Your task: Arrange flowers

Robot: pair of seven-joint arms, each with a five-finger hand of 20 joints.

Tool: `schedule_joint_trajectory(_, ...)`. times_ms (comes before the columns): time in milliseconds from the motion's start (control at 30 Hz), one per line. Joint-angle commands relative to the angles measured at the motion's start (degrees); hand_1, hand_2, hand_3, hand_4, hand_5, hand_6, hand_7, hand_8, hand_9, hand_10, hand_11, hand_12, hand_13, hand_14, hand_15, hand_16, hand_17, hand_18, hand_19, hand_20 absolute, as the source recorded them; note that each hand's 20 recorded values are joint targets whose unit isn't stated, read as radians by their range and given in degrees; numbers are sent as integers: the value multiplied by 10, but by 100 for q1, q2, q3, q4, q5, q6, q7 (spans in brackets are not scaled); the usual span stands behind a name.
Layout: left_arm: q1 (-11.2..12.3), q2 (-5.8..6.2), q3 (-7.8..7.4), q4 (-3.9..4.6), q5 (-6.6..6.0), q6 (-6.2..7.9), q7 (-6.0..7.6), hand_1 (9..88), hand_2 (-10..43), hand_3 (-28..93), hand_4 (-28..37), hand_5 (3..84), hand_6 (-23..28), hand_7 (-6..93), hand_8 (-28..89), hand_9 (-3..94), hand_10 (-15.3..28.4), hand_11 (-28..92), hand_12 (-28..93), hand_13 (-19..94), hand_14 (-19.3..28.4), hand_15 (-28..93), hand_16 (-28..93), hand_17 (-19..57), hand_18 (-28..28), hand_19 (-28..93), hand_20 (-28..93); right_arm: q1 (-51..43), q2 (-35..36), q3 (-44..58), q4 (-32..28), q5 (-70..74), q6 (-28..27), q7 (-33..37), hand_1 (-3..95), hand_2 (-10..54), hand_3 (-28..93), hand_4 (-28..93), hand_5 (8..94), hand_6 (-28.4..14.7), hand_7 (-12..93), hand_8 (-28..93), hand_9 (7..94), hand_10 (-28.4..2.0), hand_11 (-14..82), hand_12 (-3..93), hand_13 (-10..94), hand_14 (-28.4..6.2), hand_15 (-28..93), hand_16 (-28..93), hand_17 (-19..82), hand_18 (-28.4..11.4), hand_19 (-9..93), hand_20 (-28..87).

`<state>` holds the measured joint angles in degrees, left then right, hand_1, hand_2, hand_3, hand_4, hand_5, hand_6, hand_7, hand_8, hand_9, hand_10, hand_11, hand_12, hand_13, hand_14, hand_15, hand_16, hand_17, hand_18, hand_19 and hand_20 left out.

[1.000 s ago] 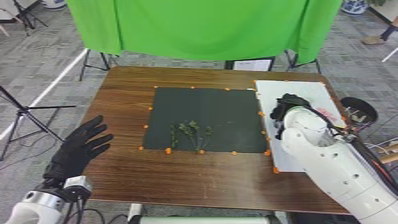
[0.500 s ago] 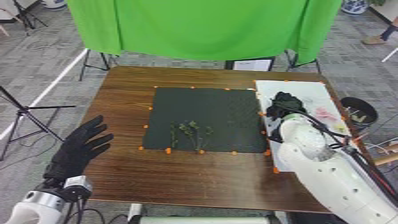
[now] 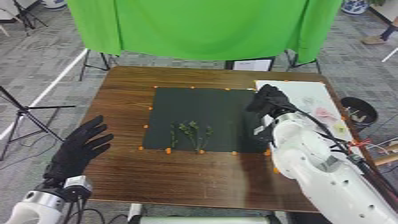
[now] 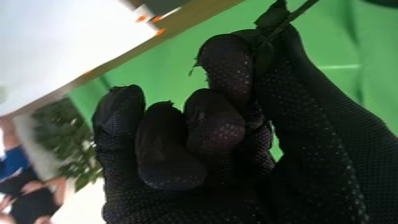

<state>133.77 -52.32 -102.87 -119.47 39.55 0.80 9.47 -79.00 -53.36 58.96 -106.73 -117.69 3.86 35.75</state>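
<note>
Head view: holding the right hand (image 3: 269,100) over the dark mat's (image 3: 231,102) right edge, the left hand (image 3: 75,152), fingers straight, at the worktop's (image 3: 133,175) left edge; showing leafy stems (image 3: 192,133) on the mat. Right wrist view: pinching a stem (image 4: 306,8) between thumb and fingers.

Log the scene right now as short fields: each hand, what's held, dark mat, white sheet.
Right hand: over the dark mat's right edge
Held: green stem, pinched in the right fingers
Left hand: at the table's left edge, fingers straight
Dark mat: green sprigs near its front
White sheet: pink patch, probably flowers
</note>
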Motion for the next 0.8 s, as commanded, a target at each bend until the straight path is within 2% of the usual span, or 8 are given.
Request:
schedule_joint_trajectory(33,2,8,2,29,-29,-49,-64,265,-40,704,-268,249,29,214,-117,194,113,224,170,176,159,334,6,-99,222,395,96,-442,-148,-352,-87,-60,-399,-340,410,-95,869,-194,708,-12,580,238,802,-84,677,518,711,-100,903,443,271,-216,808,533)
schedule_joint_trajectory(533,-63,47,59,75,-29,-87,-97,264,-41,706,-269,249,28,216,-118,194,113,223,170,176,159,334,5,-100,222,394,96,-502,-194,-607,244,-180,-391,-314,410,-95,865,-213,706,-2,572,223,799,-84,662,505,709,-99,889,436,269,-213,805,524)
schedule_joint_trajectory(800,-39,18,35,62,-31,-85,-114,265,-40,704,-269,249,28,215,-118,194,112,222,170,176,159,335,5,-100,222,394,96,-483,-164,-579,267,-445,-472,-138,375,-95,855,-262,675,10,584,206,770,-87,660,521,690,-103,885,446,254,-215,796,527)
